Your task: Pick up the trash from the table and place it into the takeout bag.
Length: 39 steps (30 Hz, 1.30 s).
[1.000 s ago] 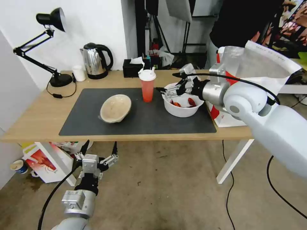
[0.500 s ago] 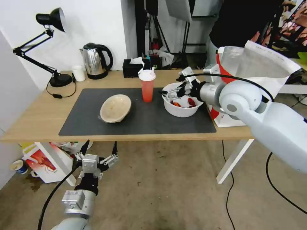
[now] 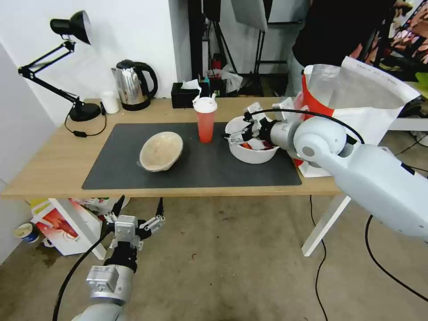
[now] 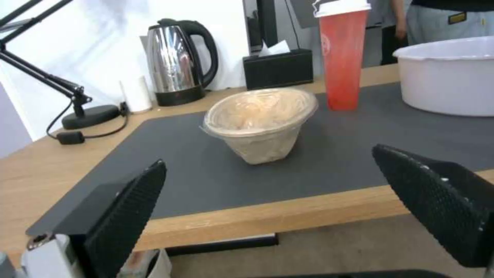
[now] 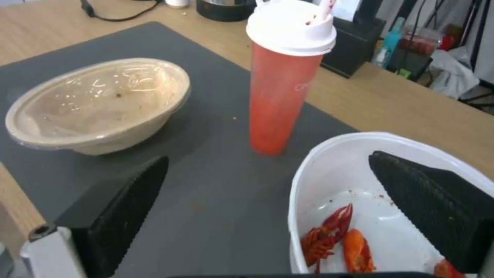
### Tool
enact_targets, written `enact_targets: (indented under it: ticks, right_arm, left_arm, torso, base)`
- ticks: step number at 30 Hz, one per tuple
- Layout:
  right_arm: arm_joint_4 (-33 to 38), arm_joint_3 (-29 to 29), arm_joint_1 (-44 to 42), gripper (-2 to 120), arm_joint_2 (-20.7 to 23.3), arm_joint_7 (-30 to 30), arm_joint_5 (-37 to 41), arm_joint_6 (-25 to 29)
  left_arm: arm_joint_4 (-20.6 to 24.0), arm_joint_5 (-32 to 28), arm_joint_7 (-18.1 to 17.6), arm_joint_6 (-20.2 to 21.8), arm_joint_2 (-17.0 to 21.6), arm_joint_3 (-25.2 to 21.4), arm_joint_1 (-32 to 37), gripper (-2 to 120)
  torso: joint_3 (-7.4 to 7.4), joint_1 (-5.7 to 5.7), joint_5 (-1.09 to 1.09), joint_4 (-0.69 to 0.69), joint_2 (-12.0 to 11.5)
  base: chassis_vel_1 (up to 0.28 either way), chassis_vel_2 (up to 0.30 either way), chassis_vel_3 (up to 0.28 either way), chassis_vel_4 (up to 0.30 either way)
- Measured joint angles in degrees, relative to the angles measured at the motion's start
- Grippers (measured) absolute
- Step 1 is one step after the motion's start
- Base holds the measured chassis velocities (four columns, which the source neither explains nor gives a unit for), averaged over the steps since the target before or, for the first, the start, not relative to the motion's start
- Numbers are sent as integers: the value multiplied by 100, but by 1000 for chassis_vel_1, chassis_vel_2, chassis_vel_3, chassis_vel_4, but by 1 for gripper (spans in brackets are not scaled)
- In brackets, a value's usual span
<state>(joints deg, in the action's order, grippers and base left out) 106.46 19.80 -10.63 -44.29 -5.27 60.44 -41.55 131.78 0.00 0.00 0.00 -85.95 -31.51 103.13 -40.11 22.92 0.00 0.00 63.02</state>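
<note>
Over the last second the right claw (image 3: 235,135) has come down and drawn in toward the robot's left side of the white bowl (image 3: 252,154). A second ago it hung above the bowl's far rim; now it sits lower, at the rim on the side facing the red cup (image 3: 205,118). Its fingers stand spread, one outside the bowl's wall over the dark mat (image 5: 206,216), the other over the inside, above the crayfish scraps (image 5: 329,235). The right arm's elbow has also dropped and swung inward, so that it covers less of the takeout bag (image 3: 356,93) than it did.
</note>
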Motion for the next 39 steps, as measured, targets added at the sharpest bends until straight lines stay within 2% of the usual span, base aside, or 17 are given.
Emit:
enact_targets:
  ticks: [10, 22, 28, 34, 39]
  right_arm:
    - [199, 155, 170, 100, 250, 27, 133, 8]
    - [254, 645, 384, 100, 491, -160, 422, 10]
    - [-74, 1236, 981, 100, 530, 255, 467, 10]
    - [-365, 1505, 1337, 100, 469, 471, 455, 10]
    - [-641, 1782, 1651, 100, 438, 883, 326, 11]
  left_arm:
    - [0, 0, 0, 0, 0, 0, 0, 100]
    - [0, 0, 0, 0, 0, 0, 0, 100]
    - [0, 0, 0, 0, 0, 0, 0, 100]
    - [0, 0, 0, 0, 0, 0, 0, 100]
    - [0, 0, 0, 0, 0, 0, 0, 100]
  torso:
    - [0, 0, 0, 0, 0]
    - [0, 0, 0, 0, 0]
    - [0, 0, 0, 1, 0]
    - [0, 0, 0, 1, 0]
    - [0, 0, 0, 0, 0]
  base:
    - [0, 0, 0, 0]
    - [0, 0, 0, 0]
    - [0, 0, 0, 0]
    - [0, 0, 0, 0]
    - [0, 0, 0, 0]
